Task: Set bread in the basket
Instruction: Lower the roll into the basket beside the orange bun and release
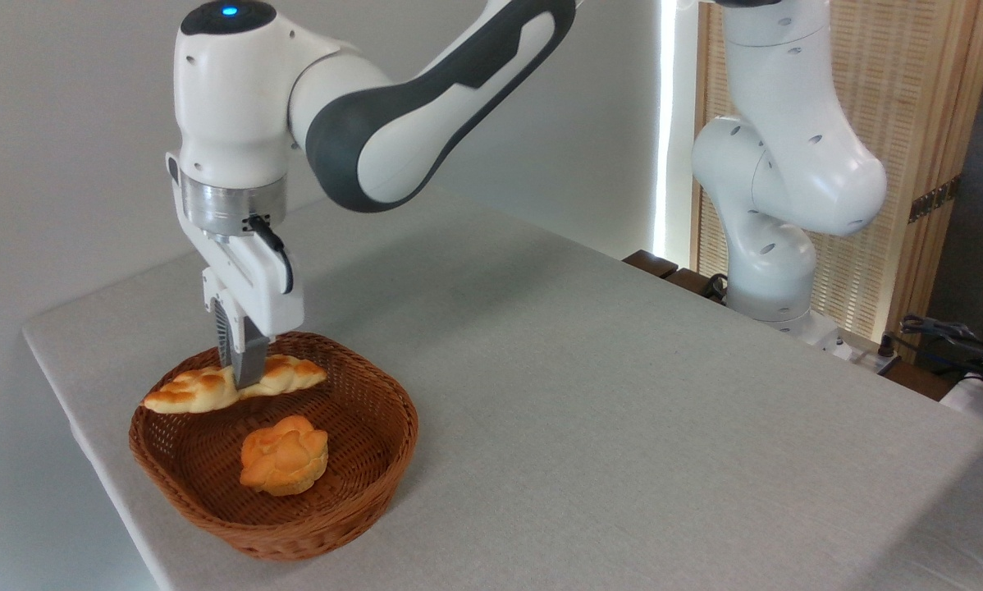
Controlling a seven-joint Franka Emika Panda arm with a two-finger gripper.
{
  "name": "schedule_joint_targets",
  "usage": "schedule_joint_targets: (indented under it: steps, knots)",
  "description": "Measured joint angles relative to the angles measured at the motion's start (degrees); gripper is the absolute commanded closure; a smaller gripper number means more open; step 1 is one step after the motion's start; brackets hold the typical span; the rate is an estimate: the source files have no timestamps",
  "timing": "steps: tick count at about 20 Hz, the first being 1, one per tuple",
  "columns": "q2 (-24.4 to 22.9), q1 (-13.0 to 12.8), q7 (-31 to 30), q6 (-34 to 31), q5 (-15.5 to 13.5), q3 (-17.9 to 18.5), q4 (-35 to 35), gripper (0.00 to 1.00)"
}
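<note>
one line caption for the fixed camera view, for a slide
Gripper holds the braided bread over the wicker basket, behind a round bun.

A small round orange bun (284,454) sits near the table's (623,394) left edge.

A plain grey wall (65,123) backs the grey desk (623,410); a bright light strip (666,123) borders a wooden slatted panel (934,98).

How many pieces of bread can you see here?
2. The long golden-brown braided loaf hangs in the grey two-finger gripper over the back of the round brown wicker basket. The small round orange bun lies inside it. None seems hidden.
</note>
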Motion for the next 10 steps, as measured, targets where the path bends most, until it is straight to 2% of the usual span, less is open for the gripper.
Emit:
schedule_joint_targets:
  steps: [1, 3, 10]
  knots:
    - [0.28, -0.05, -0.54, 0.13, -0.01, -0.47, 0.08, 0.14]
    - [0.52, -0.14, -0.87, 0.16, -0.01, -0.87, 0.16, 0.01]
    - [0.52, -0.13, -0.87, 0.16, -0.01, -0.87, 0.47, 0.00]
